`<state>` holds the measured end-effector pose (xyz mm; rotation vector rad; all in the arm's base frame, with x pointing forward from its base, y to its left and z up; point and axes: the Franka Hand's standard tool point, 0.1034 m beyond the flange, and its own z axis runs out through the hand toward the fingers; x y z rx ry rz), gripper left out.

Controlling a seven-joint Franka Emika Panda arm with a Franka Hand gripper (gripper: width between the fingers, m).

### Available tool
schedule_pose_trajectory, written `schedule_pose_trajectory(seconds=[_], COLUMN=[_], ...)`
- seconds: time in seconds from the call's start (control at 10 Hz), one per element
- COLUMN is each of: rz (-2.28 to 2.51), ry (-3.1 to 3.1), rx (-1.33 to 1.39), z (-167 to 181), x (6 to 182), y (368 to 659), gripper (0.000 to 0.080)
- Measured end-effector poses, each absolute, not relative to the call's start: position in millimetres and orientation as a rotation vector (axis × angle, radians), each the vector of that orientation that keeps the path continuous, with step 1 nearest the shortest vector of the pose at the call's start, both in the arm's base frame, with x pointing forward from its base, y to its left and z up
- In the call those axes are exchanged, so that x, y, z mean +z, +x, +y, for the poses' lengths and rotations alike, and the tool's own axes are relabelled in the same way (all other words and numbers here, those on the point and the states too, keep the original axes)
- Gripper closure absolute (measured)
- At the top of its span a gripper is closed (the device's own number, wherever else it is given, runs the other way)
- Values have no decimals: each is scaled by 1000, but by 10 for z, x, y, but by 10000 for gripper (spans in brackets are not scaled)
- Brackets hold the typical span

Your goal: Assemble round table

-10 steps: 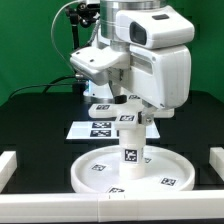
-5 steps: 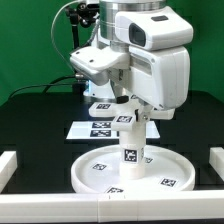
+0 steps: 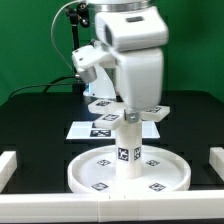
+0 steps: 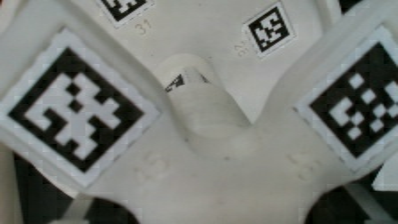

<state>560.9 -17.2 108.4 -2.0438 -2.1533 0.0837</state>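
The large rimmed round disc [image 3: 160, 172] lies flat near the table's front with its tags up. The short tagged cylinder leg [image 3: 127, 150] stands upright in the disc's middle. The cross-shaped base piece [image 3: 156, 110] sits on top of the leg, its tagged arms sticking out to both sides. My gripper [image 3: 130, 106] comes straight down onto the base, mostly hidden under the wrist housing. In the wrist view the base [image 4: 196, 110] fills the frame and its body spans the gap between the grey fingers [image 4: 79, 205], so the gripper [image 4: 221, 205] is shut on it.
The marker board [image 3: 88, 128] lies flat behind the disc. White rails stand at the table's front left [image 3: 8, 165] and front right [image 3: 214, 165]. A black camera stand [image 3: 75, 45] rises at the back.
My wrist has turned about its vertical axis, and the cross-shaped base has turned with it on the leg. The disc and leg have shifted slightly to the exterior view's left.
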Motion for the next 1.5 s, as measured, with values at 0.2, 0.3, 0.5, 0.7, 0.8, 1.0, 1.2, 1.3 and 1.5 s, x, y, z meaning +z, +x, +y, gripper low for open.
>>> schedule_pose_trajectory(seconds=[0.2,0.3,0.5,0.7,0.8,1.0,1.2,1.3,1.5], rz=[-1835,-1706,-1441,-1255,-1157,-947,-563,-380,-234], ry=[-2324,-2424,-2608,-2732,-2776,-2853,-2931,-2954,-2965], rx=[103,107,90,59,68,78,55,24,-2], z=[-200,-205,-188,-140,-144,-144,-147,-139,-135], x=[1078,1076,1070,1051,1045,1037,1015,1009,1006], y=[5599,5607,5627,5598,5595,5588,5565,5577,5577], gripper=[353,353,353,353,353,353,353,353,353])
